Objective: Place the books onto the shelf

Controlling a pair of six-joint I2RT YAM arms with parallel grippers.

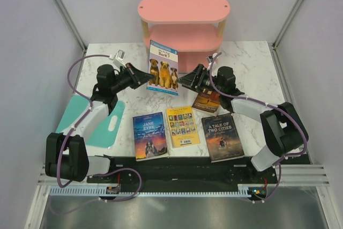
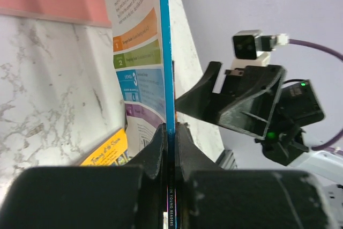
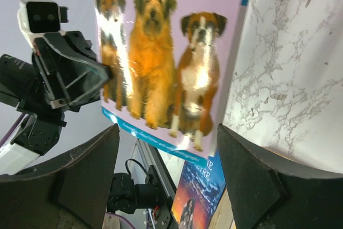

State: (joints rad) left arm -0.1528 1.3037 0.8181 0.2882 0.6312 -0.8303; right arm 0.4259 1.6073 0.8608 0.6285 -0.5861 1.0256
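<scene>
The light picture-covered book [image 1: 163,68], showing three dogs, stands upright above the table in front of the pink shelf [image 1: 182,8]. My left gripper [image 1: 143,76] is shut on its left edge; the left wrist view shows the blue spine [image 2: 167,52] pinched between the fingers [image 2: 155,148]. My right gripper [image 1: 185,80] is open just right of the book, whose cover [image 3: 166,52] faces it in the right wrist view without touching the fingers. The blue Jane Eyre [image 1: 150,135], the yellow book [image 1: 182,126] and A Tale of Two Cities [image 1: 222,137] lie flat near the front. The brown-orange book [image 1: 206,100] lies partly under the right arm.
A flat teal board [image 1: 107,127] with a handle hole lies at the left, partly under the left arm. White walls enclose the marble table [image 1: 252,73] on three sides. The shelf stands against the back edge.
</scene>
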